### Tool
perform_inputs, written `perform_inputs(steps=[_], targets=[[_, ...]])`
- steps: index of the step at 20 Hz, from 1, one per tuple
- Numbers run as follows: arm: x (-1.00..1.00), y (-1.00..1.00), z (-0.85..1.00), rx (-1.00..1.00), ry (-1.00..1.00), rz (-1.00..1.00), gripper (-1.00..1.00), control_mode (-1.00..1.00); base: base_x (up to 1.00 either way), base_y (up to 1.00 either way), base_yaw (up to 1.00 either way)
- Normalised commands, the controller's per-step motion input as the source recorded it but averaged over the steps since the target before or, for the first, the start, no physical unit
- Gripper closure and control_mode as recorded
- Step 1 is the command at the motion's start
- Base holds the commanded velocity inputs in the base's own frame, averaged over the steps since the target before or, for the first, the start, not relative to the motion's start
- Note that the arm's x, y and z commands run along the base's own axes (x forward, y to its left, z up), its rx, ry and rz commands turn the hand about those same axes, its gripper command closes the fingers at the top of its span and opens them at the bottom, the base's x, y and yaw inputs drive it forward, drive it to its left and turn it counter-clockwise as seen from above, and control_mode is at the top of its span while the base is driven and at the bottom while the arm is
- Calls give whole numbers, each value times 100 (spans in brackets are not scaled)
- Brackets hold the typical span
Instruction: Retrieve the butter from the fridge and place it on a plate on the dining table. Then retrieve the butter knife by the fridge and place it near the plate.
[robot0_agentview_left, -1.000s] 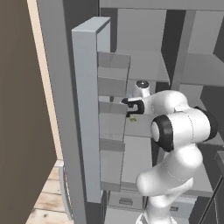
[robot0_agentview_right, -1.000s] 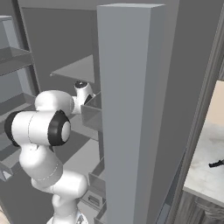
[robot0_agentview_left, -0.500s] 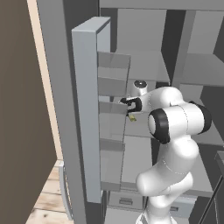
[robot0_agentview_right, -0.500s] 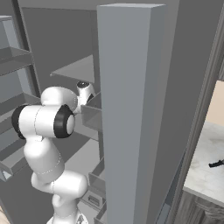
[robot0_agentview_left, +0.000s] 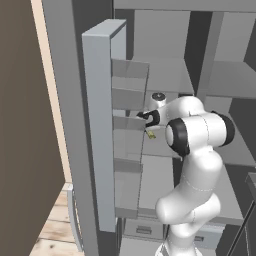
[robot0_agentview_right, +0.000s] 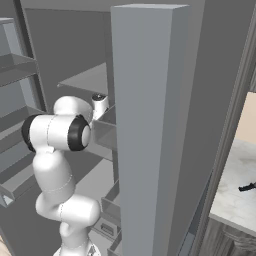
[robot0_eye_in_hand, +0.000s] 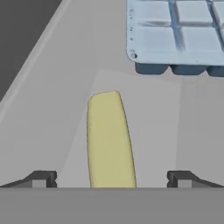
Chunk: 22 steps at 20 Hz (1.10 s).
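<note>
The butter (robot0_eye_in_hand: 109, 140) is a pale yellow stick lying lengthwise on a grey fridge shelf (robot0_eye_in_hand: 61, 113); in the hand view it runs straight up between my two fingertips. My gripper (robot0_eye_in_hand: 109, 179) is open, its tips apart on either side of the stick and not touching it. In the left base view the gripper (robot0_agentview_left: 147, 120) reaches into the open fridge (robot0_agentview_left: 150, 80) just above the butter (robot0_agentview_left: 150, 134). The butter knife (robot0_agentview_right: 246, 187) lies as a small dark shape on the marbled counter at the far right. The plate and dining table are out of view.
A pale blue-grey ice cube tray (robot0_eye_in_hand: 175, 33) sits on the shelf just beyond the butter. The open fridge door (robot0_agentview_left: 102, 130) stands close on the left with its door bins. The other door (robot0_agentview_right: 145, 130) blocks the middle of the right base view.
The arm's elbow has swung a little further over while the hand stays inside the fridge just above the butter. The gripper remains open.
</note>
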Motion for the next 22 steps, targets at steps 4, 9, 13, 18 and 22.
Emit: perform_inputs(steps=[4, 9, 13, 18, 22], targets=[[14, -12, -19, 0, 2, 0, -100, -100, 0, 0, 0], [6, 0, -14, 0, 2, 0, -100, -100, 0, 0, 0], [3, 0, -20, 0, 1, 0, -100, -100, 0, 0, 0], [5, 0, -21, 0, 0, 0, -100, -100, 0, 0, 0], [4, 0, -13, 0, 0, 0, -100, -100, 0, 0, 0]])
